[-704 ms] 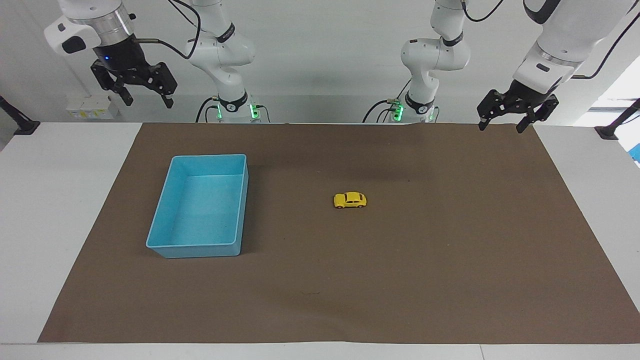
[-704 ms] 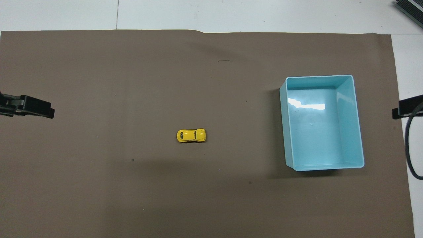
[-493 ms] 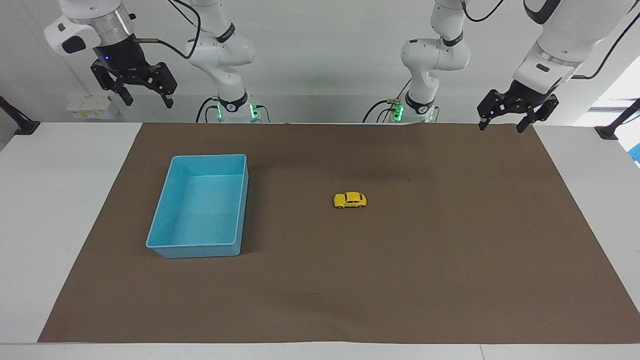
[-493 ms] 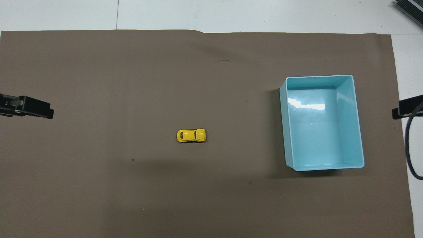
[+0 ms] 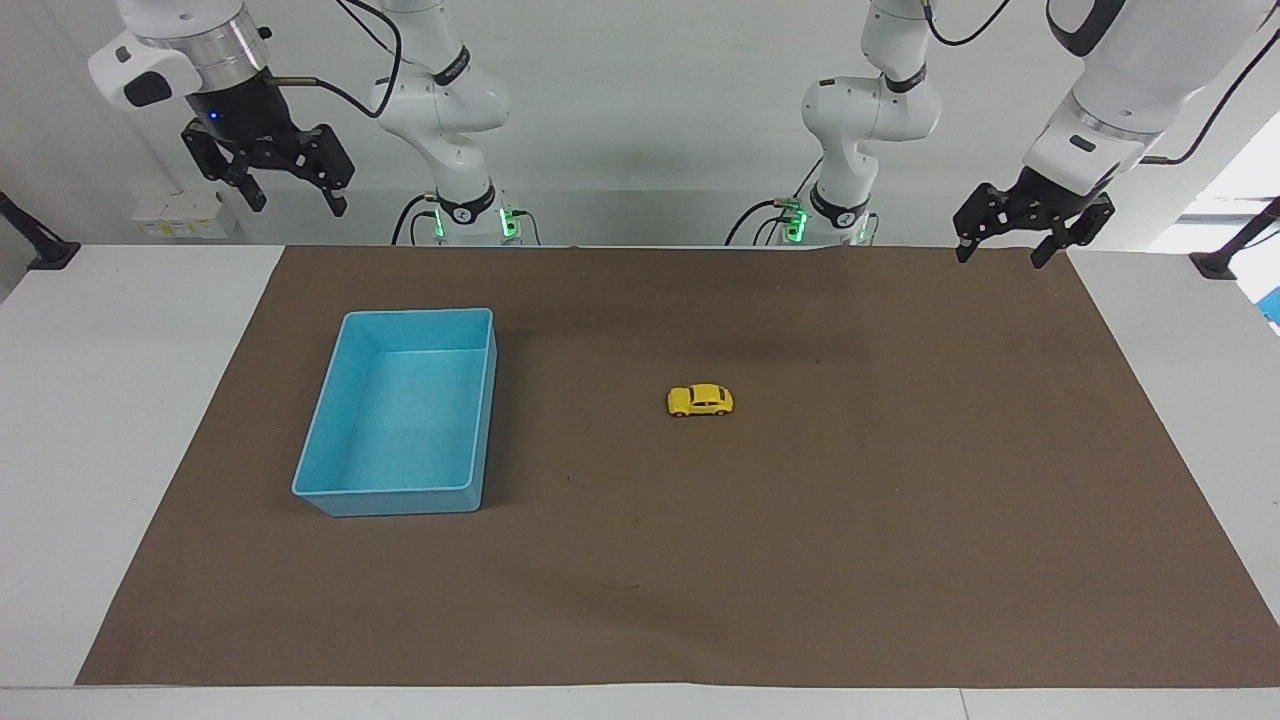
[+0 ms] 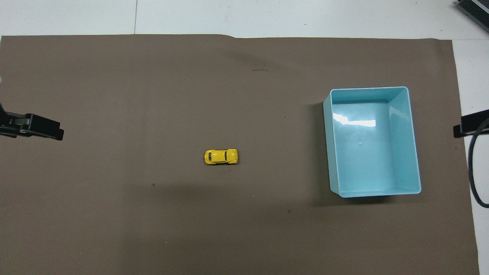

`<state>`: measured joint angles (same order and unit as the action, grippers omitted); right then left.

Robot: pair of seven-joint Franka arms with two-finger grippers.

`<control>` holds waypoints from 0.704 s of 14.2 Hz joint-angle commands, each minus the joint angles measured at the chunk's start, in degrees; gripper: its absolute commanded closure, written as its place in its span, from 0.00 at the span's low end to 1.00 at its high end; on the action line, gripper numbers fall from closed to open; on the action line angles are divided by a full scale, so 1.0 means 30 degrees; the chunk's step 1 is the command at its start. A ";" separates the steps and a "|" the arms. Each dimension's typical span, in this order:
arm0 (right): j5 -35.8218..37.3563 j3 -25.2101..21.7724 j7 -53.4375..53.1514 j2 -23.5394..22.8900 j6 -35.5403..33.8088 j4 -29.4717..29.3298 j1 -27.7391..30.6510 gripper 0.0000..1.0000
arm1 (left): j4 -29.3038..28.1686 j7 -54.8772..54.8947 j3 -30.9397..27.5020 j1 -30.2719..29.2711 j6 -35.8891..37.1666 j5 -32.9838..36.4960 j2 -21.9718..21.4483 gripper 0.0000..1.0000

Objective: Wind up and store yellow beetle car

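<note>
The car (image 5: 700, 400) sits alone mid-mat, well apart from the tray (image 5: 330, 480). Both grippers, left (image 5: 1003, 248) and right (image 5: 290, 195), hang spread and empty. Being so tiny, it could squirt out of a slightly off-centre pinch.

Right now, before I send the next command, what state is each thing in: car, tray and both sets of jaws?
car: upright on its wheels on the mat, untouched, not in the tray.
tray: empty, open top up, toward the right arm's end.
left gripper: jaws open, empty, raised over the mat's edge at the left arm's end.
right gripper: jaws open, empty, raised high at the right arm's end, waiting.
mat: flat on the table.
</note>
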<state>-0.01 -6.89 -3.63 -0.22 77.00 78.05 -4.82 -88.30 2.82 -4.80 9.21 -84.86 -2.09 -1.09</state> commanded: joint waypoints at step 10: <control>-0.0377 0.0069 0.0010 0.0337 0.0321 0.0352 0.0201 0.00 | -0.1383 1.1318 0.0515 0.0446 -0.2791 0.0024 0.0568 0.00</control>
<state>-0.01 -6.89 -3.63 -0.22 77.00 78.05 -4.82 -90.15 28.11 -2.85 9.59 -90.01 -2.12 1.29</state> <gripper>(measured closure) 0.000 0.000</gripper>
